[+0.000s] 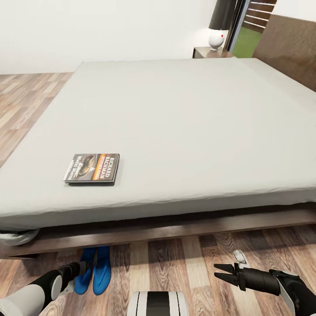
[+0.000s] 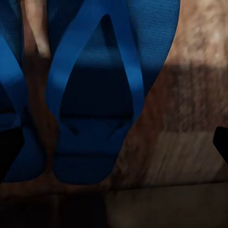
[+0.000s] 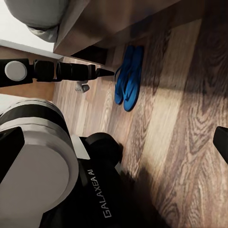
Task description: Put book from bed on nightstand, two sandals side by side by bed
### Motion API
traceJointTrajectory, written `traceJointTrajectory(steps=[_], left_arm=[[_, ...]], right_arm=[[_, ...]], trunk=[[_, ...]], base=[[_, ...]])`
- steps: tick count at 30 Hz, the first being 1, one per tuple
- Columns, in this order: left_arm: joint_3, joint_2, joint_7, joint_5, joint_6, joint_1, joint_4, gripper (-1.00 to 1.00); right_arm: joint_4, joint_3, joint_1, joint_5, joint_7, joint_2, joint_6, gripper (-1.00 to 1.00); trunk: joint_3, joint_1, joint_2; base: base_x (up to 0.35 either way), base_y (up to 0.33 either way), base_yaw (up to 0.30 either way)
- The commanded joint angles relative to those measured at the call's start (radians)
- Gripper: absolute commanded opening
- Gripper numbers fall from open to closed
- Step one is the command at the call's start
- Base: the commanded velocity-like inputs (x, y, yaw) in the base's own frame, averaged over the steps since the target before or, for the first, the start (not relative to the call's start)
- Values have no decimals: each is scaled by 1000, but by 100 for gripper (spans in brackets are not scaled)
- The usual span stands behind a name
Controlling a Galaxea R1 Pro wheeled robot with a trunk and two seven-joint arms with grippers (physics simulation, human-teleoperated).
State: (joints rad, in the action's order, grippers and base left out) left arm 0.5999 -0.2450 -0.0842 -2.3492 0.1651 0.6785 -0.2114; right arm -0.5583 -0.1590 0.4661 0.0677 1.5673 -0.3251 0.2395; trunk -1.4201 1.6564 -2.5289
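The book (image 1: 92, 168) lies flat on the grey bed (image 1: 184, 118), near the mattress's front left edge. Two blue sandals (image 1: 94, 271) lie side by side on the wood floor, partly under the bed frame. My left gripper (image 1: 91, 262) hovers open just over them. In the left wrist view one sandal (image 2: 95, 95) is close below, the other (image 2: 9, 71) beside it, and a fingertip (image 2: 221, 141) shows at each side edge. My right gripper (image 1: 218, 272) hangs open and empty above the floor, well to the right. The right wrist view shows the sandals (image 3: 129, 76) and my left gripper (image 3: 105, 72).
A dark nightstand (image 1: 210, 52) with a white lamp (image 1: 216, 39) stands beyond the bed's far side, next to the brown headboard (image 1: 289, 48). The bed frame's (image 1: 175, 228) low wooden edge overhangs the floor. My base (image 1: 156, 303) stands close to the bed.
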Motion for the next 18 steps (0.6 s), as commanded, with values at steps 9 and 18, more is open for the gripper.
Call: traceJointTrajectory(steps=[9,18], left_arm=[[-1,0,-3,-7,11,0,-3,100],[-1,0,-2,-7,11,0,-3,100]], right_arm=[[0,-1,0,1,3,0,11,100],[0,-1,0,1,3,0,11,100]], trunk=[[19,-2,1],[23,-3,1]], base=[[0,0,0],[0,0,0]])
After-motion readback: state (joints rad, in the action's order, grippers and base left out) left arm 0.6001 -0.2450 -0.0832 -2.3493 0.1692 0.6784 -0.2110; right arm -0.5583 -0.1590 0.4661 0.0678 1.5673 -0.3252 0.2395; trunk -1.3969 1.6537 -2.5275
